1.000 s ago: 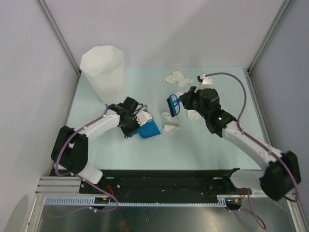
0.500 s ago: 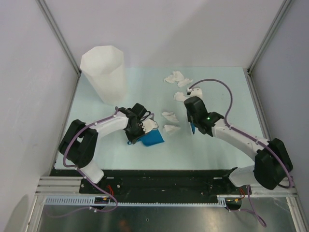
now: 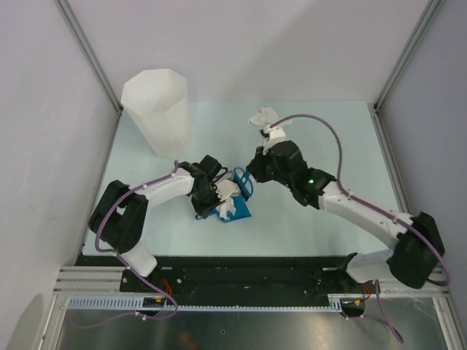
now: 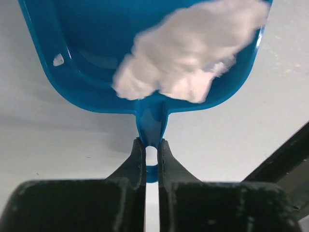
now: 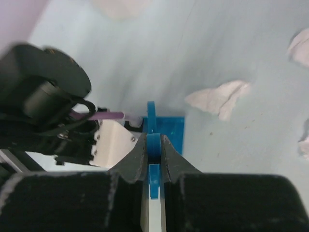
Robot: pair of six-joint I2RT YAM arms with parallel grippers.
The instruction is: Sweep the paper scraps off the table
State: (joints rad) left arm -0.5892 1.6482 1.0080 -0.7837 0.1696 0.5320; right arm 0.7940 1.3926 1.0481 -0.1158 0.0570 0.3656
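Note:
My left gripper [image 3: 213, 198] is shut on the handle of a blue dustpan [image 3: 235, 210] that rests on the mint-green table [image 3: 343, 138]. In the left wrist view the gripper [image 4: 151, 147] pinches the dustpan handle [image 4: 151, 121], and a crumpled white paper wad [image 4: 193, 48] lies in the pan. My right gripper [image 3: 255, 171] is shut on a blue brush [image 3: 242, 179] right at the pan's mouth; it also shows in the right wrist view [image 5: 153, 145]. More paper scraps [image 3: 263, 115] lie at the back. One scrap [image 5: 219, 99] lies just beyond the brush.
A tall white faceted bin [image 3: 157, 109] stands at the back left of the table. Grey walls and metal frame posts close in the table on three sides. The right arm's purple cable [image 3: 321, 127] arcs over the back right.
My right gripper has swept the brush leftward to the dustpan's mouth. The two scraps that lay beside the pan are gone from the table, and white paper now lies in the pan.

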